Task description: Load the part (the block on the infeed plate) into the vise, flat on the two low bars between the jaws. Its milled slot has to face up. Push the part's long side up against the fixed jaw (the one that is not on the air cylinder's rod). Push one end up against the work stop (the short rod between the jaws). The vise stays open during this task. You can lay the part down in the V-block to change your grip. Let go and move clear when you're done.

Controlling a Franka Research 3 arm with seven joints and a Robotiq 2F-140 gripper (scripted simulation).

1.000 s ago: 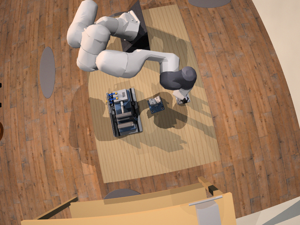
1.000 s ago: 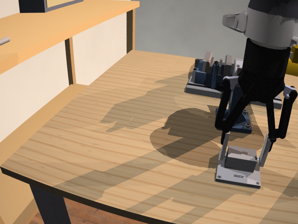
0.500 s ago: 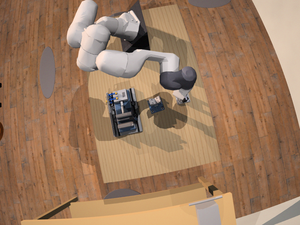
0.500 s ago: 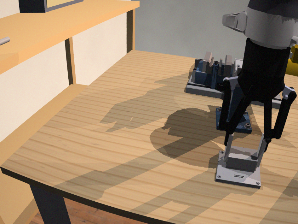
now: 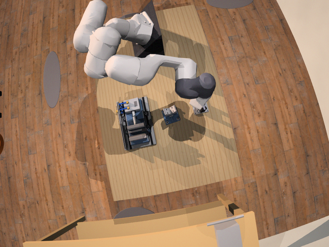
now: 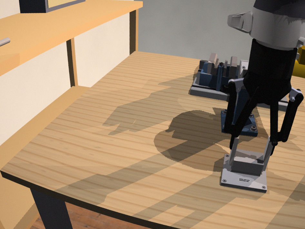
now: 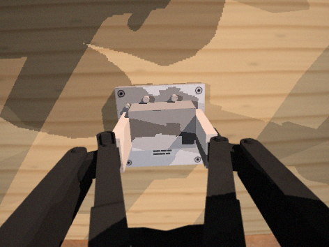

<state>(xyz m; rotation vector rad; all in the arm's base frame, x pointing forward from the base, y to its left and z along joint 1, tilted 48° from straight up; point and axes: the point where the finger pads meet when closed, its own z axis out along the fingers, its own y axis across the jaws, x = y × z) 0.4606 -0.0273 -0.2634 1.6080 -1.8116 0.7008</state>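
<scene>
The grey part sits on the infeed plate, against short pins. I cannot make out its slot. My gripper points down, shut on the part, one pale finger pad against each end. In the top view the arm mostly hides the part. The vise stands open. Its fixed jaw is opposite the rod-side jaw. The V-block stands between vise and plate; the gripper partly hides it in the exterior view.
The air cylinder with blue fittings sits at one end of the vise. A wooden shelf runs along one side beyond the table top. The arm's base stands at the opposite end of the table.
</scene>
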